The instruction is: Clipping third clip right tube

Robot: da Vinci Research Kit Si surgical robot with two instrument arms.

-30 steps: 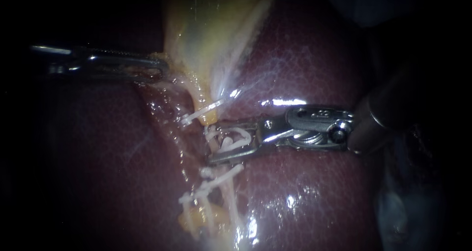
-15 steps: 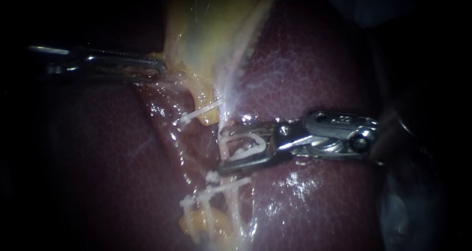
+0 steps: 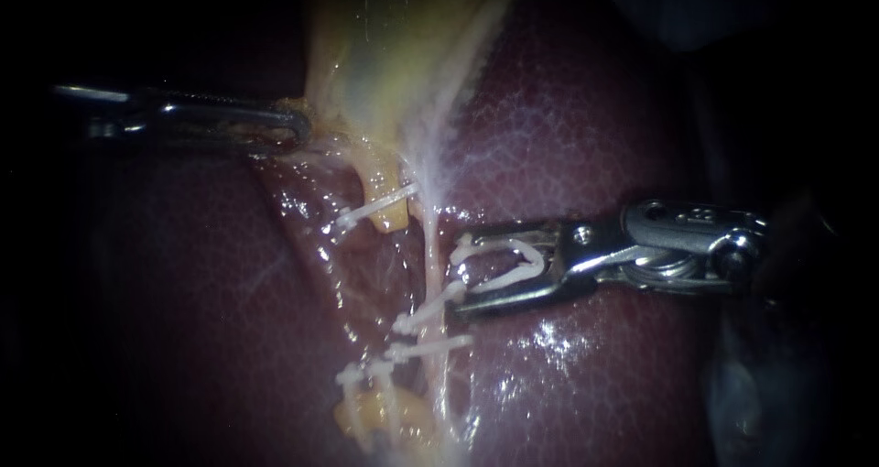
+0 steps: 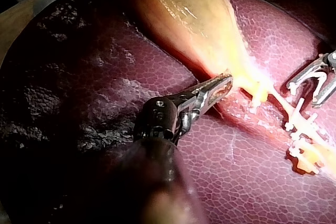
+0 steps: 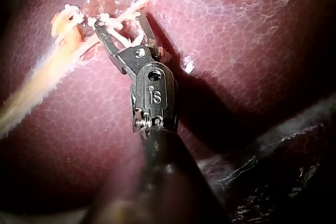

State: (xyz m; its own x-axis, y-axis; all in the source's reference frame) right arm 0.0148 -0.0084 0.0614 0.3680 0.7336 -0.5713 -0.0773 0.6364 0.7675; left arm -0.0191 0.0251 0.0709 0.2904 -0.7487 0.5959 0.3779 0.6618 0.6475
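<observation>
Beside the right tube (image 3: 428, 247), my right instrument (image 3: 462, 275) has drawn back off it; its jaws stand apart, an unclosed clip (image 3: 504, 264) held between them; so the clipping seems not yet done. My left instrument (image 3: 298, 124) stays clamped on the gallbladder (image 3: 385, 64).

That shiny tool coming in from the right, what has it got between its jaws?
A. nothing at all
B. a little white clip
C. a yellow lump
B: a bent white clip sits between the jaws of the right instrument, touching both of them, just beside the pale tube.
</observation>
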